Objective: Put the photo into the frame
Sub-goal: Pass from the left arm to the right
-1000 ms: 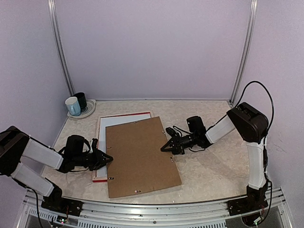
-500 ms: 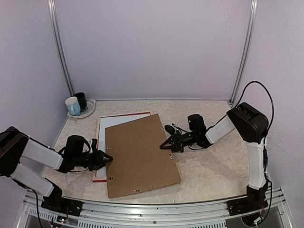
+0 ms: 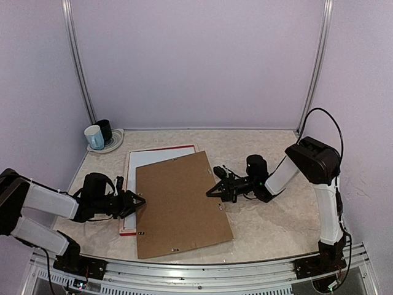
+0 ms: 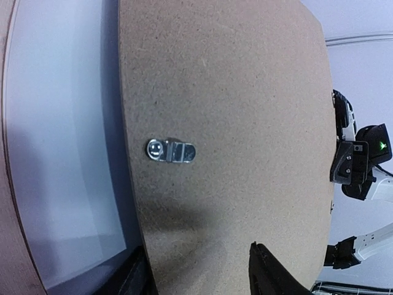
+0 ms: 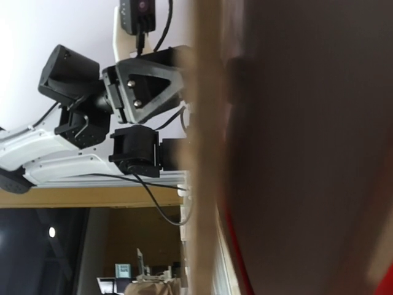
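Note:
The frame [image 3: 162,148] lies flat at the left, with thin red edges around a white mat [image 3: 150,160]. A brown backing board [image 3: 181,206] lies skewed over it and hides most of it. The photo is not visible. My left gripper [image 3: 134,203] is at the board's left edge, open. In the left wrist view [image 4: 199,279] its fingers [image 4: 270,276] stand wide apart over the board, near a metal clip [image 4: 171,150]. My right gripper [image 3: 214,190] is at the board's right edge and appears shut on it. Its wrist view shows a blurred pale edge [image 5: 202,184] with my left arm and the room beyond, and its fingers are hidden.
A blue-and-white mug [image 3: 94,136] and a dark mug [image 3: 104,129] stand on a saucer at the back left corner. The table's near rail [image 3: 196,273] runs along the front. Side walls close in on both sides.
The backing board has slid slightly to the left and nearer. My left gripper has opened wider. My right arm's elbow has dropped closer to the table.

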{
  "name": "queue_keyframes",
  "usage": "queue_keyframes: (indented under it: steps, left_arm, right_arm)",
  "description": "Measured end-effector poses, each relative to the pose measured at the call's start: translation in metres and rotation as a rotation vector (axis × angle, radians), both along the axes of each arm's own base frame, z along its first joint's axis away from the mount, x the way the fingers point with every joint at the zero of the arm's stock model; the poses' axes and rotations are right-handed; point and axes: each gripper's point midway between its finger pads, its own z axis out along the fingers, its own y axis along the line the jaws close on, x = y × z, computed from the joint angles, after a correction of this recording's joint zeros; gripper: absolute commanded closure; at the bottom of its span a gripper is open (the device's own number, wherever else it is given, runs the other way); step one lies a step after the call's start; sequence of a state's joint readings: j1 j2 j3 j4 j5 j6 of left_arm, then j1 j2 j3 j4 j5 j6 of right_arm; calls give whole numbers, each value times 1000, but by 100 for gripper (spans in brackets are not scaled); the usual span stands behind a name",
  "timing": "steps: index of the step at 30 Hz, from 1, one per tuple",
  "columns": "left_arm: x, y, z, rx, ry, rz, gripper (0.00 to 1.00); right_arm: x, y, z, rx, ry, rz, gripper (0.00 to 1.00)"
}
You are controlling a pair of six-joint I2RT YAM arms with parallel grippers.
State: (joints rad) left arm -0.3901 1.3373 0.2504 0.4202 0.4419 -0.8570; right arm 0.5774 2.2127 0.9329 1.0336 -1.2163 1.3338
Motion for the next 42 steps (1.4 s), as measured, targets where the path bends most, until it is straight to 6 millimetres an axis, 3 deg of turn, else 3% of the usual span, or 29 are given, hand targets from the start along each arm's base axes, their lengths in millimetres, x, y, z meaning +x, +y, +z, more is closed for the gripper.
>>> queue_keyframes:
  steps: [14, 22, 27, 34, 42]
  left_arm:
    - [2, 9, 34, -11, -59, 31, 38]
    - [17, 35, 61, 12, -124, 125, 35]
    - [25, 59, 58, 36, -117, 203, 35]
    - [30, 78, 42, 64, -67, 259, 37]
    - [29, 88, 20, 111, -12, 302, 41]
  right_arm:
    - [8, -6, 6, 25, 15, -37, 100]
    - [23, -5, 8, 17, 20, -69, 100]
    - [32, -1, 16, 28, 2, -77, 100]
    - [50, 9, 23, 29, -14, -85, 100]
    - [72, 18, 7, -9, 27, -96, 100]
